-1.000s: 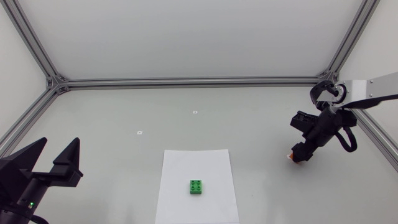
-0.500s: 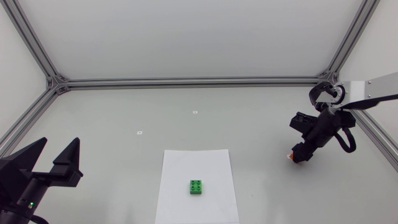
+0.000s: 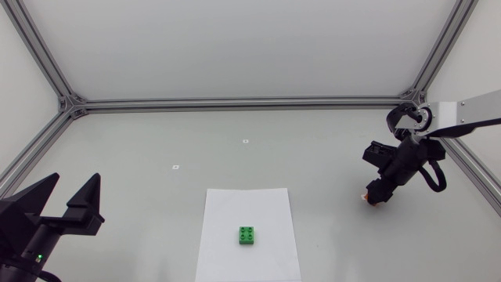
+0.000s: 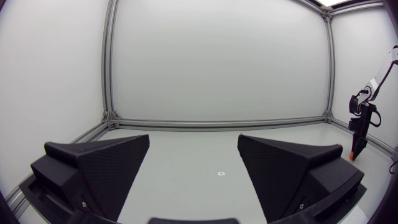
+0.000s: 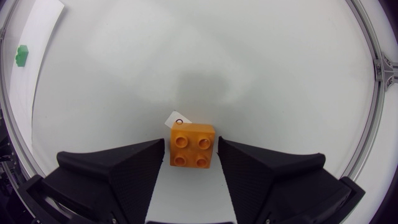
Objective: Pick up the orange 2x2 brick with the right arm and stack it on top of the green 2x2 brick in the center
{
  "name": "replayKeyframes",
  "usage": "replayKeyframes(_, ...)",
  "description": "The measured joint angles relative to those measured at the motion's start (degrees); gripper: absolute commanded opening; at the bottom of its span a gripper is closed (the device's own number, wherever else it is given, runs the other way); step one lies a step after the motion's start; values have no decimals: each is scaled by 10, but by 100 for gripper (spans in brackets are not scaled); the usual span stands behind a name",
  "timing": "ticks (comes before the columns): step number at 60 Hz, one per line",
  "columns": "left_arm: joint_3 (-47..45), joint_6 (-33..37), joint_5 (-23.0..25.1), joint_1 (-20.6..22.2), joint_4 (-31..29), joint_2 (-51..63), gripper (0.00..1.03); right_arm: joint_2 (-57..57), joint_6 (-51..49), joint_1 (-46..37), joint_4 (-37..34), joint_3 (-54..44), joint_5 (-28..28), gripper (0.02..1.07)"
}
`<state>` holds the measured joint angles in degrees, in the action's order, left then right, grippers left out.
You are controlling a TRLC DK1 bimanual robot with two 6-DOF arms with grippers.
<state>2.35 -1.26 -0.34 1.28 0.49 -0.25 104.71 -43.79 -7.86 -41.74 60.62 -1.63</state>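
At the worktop's near left corner the left pincer sits spread and idle, out of the way. The green 2x2 brick sits on a paper sheet at mid-front, marking the target. Near the right edge, the right pincer flanks the orange 2x2 brick on 2 sides, seemingly ready to grip.

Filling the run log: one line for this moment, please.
right gripper: open around orange 2x2 brick | left gripper: open | green 2x2 brick: on paper, unstacked
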Motion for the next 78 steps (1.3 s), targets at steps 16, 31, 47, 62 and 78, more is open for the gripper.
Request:
replayKeyframes(16, 0, 0, 0, 0, 0, 0, 99, 0, 0, -1, 0, 0, 0, 54)
replayKeyframes(31, 0, 0, 0, 0, 0, 0, 99, 0, -4, -1, 0, 0, 0, 48)
replayKeyframes(47, 0, 0, 0, 0, 0, 0, 99, 0, -7, -1, -5, 0, -12, 34)
replayKeyframes(62, 0, 0, 0, 0, 0, 0, 99, -31, -17, -1, -44, 0, -33, 20)
replayKeyframes(78, 0, 0, 0, 0, 0, 0, 99, -112, -45, 3, -73, -1, -37, 8)
